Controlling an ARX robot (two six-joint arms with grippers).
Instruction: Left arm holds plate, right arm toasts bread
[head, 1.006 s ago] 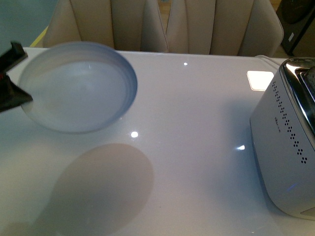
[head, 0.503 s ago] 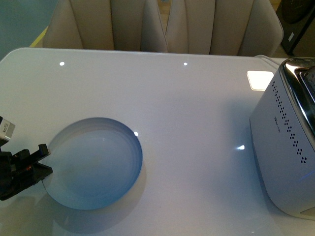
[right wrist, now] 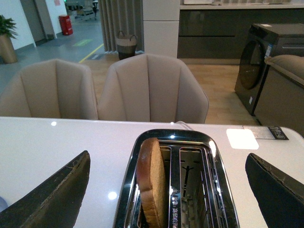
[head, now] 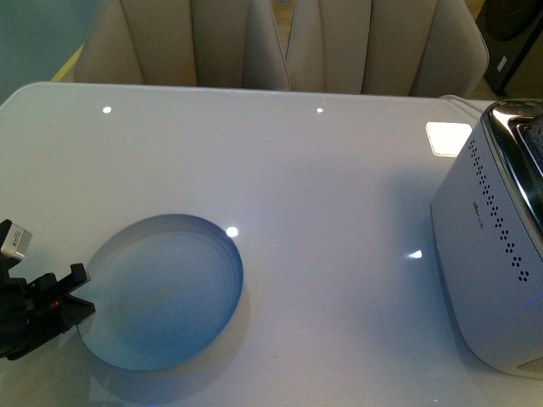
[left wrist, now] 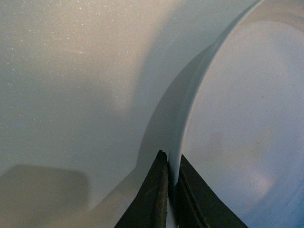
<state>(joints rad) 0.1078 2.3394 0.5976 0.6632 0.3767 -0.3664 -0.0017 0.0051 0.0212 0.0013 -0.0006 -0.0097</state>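
The pale blue-white plate [head: 161, 292] lies low at the table's front left. My left gripper [head: 81, 292] is shut on its left rim; in the left wrist view the dark jaws pinch the thin rim [left wrist: 178, 156] between them. The bread [right wrist: 152, 183], a light brown slice with a tan crust, stands upright in one slot of the silver toaster [right wrist: 175, 142], its top sticking out. My right gripper [right wrist: 171, 187] is open above the toaster, one finger on each side, holding nothing. The right gripper does not show in the front view.
The toaster [head: 492, 246] stands at the table's right edge in the front view. A white square reflection shows behind it. Beige chairs [head: 288, 42] line the table's far side. The table top [head: 339, 212] is white and glossy.
Earlier the plate was raised at the far left. My left gripper brought it down toward the table's front left; since half a second ago it has barely shifted.
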